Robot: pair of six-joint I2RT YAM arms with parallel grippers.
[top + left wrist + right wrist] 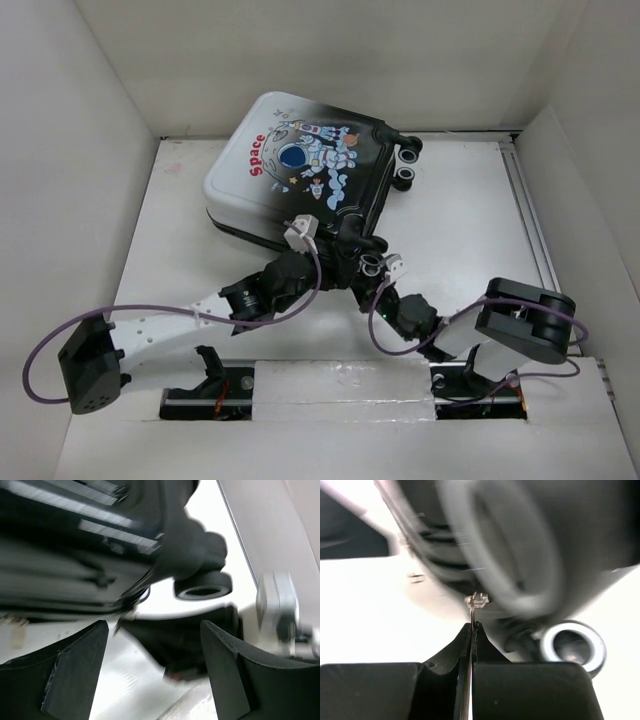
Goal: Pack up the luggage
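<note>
The luggage (300, 165) is laid closed at the table's (470, 230) far middle; its zipper pull (476, 601) is pinched by the right gripper (471, 629). The left gripper (154, 630) is held spread, empty, beside a wheel (202, 586). Shell judged stiff, slick, light: the pull is the best hold

One word can be read: "Space" (258, 155), printed in red, slanted letters on the white part of the luggage (240, 195) shell, just beside the cartoon astronaut (325, 150). In both wrist views nothing legible is shown; the surfaces are blurred.
</note>
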